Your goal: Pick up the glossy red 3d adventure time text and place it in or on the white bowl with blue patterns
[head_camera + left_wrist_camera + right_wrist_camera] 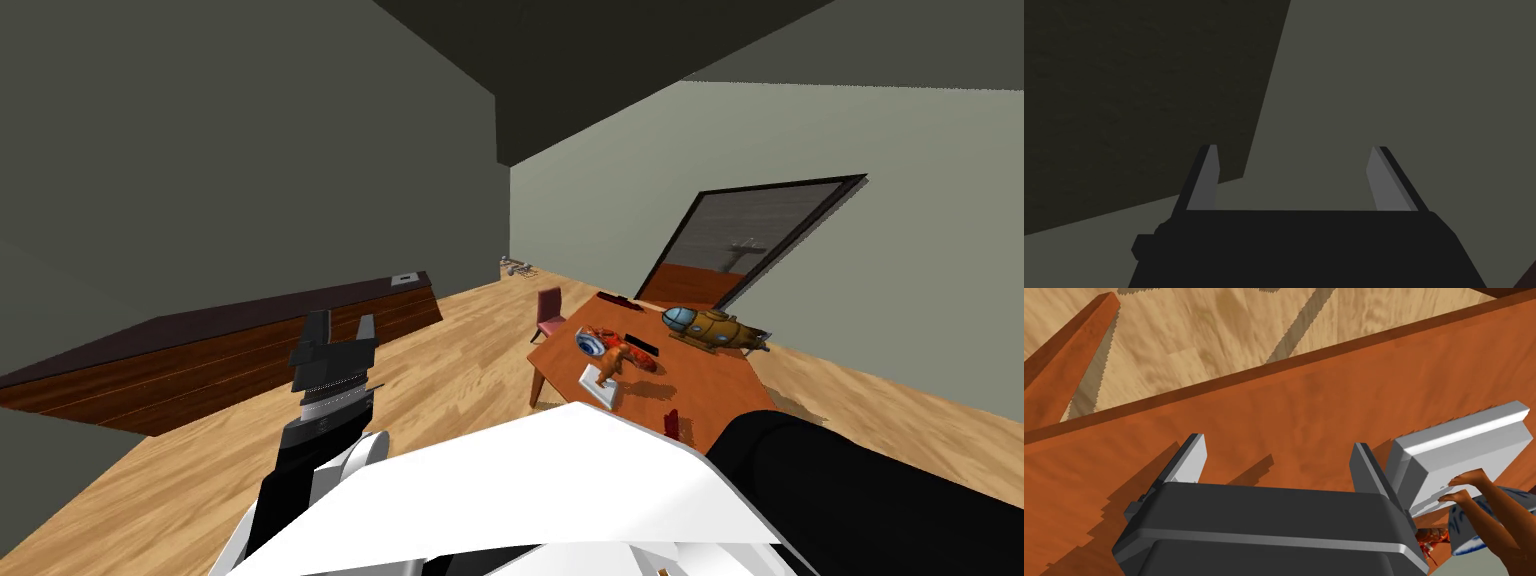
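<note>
My right tool, blades apart, hangs over bare bench. The red lobster lies off to its side, behind a white base, just beside the bowl. My left tool, also apart, hangs well away from the bench.

Left gripper raised, fingers apart; right gripper likewise spread, apparently angled downward.

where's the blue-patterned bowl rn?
Head view, right of centre: the bowl sits on the orange-brown table, beside the orange figurine on its white base.
</note>
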Controlling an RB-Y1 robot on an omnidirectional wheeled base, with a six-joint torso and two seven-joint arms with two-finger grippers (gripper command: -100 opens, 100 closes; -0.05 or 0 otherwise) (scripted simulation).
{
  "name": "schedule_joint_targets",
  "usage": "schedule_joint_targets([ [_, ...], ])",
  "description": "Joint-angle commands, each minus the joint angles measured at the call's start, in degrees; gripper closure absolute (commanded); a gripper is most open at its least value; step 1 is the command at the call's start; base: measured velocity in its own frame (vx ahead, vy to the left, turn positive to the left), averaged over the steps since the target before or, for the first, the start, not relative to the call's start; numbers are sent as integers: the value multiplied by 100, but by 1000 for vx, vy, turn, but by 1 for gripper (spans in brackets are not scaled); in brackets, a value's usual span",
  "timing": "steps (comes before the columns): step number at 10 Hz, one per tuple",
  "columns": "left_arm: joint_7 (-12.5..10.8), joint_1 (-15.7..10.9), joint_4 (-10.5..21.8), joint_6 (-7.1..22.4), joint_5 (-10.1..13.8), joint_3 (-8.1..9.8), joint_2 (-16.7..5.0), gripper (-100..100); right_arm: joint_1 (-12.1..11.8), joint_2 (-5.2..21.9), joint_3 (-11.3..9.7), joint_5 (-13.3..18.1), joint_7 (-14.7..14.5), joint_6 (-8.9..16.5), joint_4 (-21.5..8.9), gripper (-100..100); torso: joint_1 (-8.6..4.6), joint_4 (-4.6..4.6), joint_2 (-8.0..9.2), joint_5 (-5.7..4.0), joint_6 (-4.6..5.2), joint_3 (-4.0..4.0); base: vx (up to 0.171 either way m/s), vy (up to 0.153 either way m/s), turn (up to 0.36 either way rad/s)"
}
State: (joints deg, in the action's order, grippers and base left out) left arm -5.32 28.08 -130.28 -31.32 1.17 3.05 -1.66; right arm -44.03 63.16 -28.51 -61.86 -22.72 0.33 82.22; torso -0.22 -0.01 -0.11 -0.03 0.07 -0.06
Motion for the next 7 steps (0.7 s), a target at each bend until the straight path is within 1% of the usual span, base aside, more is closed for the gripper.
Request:
schedule_joint_targets([
  [1, 0, 0, 0, 0, 0, 0, 0, 0, 77, 241, -215, -173, -16, 160, -250, -100, 0, 0, 0, 0, 0, 0, 13, -64, 282],
  [2, 0, 0, 0, 0, 0, 0, 0, 0, 77, 241, -97, -173, -16, 160, -250, -100, -7, 0, 0, -3, 1, 0, 6, -46, 85],
  [3, 0, 1, 0, 0, 0, 1, 0, 0, 77, 241, -215, -173, -16, 160, -250, -100, -3, 0, 1, -3, 5, 0, 2, -13, -12],
  [4, 0, 1, 0, 0, 0, 1, 0, 0, 71, 381, -278, -258, -27, 268, -340, -100, 9, 1, 4, -1, 8, 2, 1, -13, 149],
  [6, 0, 0, 0, 0, 0, 0, 0, 0, 66, 628, -386, -397, -39, 461, -491, -100, 3, 0, -1, 0, 0, 0, 13, -47, 261],
  [7, 0, 1, 0, 0, 0, 1, 0, 0, 66, 628, -386, -397, -39, 461, -491, -100, -5, 0, -2, -3, 2, -1, 6, -48, 68],
])
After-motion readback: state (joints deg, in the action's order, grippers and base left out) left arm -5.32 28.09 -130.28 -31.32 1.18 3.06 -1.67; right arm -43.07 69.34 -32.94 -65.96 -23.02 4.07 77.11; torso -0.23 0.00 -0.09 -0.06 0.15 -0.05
